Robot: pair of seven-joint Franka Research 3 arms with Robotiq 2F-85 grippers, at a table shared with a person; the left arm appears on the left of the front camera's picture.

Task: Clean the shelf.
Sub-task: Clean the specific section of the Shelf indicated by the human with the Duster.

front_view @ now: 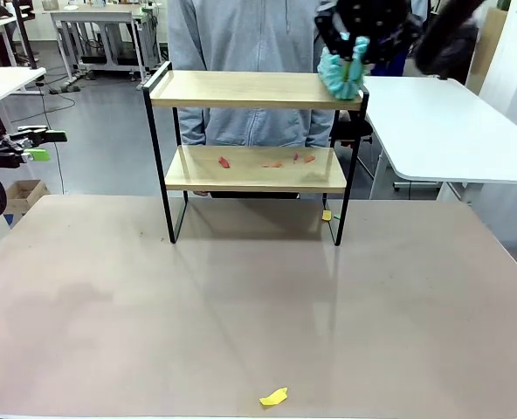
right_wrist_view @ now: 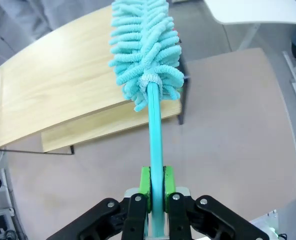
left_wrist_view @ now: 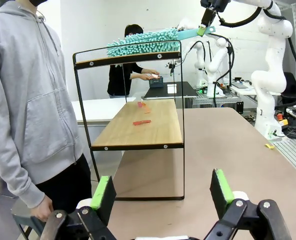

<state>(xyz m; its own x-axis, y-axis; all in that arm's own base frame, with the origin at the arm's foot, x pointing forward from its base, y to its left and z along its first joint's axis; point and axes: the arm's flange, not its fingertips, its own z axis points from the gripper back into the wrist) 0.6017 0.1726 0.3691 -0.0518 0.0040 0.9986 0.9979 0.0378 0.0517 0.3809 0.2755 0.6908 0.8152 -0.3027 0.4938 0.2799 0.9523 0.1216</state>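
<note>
The shelf (front_view: 250, 89) showed pale wood boards, smooth and matt, in a thin black metal frame with a dull satin coat. The duster (right_wrist_view: 143, 45) was all fluffy teal cloth strands, shaggy and rough, on a smooth, slightly glossy plastic handle (right_wrist_view: 154, 150). The table (front_view: 241, 332) looked matt beige and smooth, with a faint sheen. The person's hoodie (left_wrist_view: 28, 90) was soft grey cloth. Green pads (left_wrist_view: 222, 186) on the left gripper (left_wrist_view: 162, 192) looked matt against lightly shiny black casing.

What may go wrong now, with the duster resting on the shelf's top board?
The right pincer holds the duster on the top board's end; a sideways sweep might shove or tip the shelf toward the person. The red scraps on the lower board may get swept onto the table.
</note>
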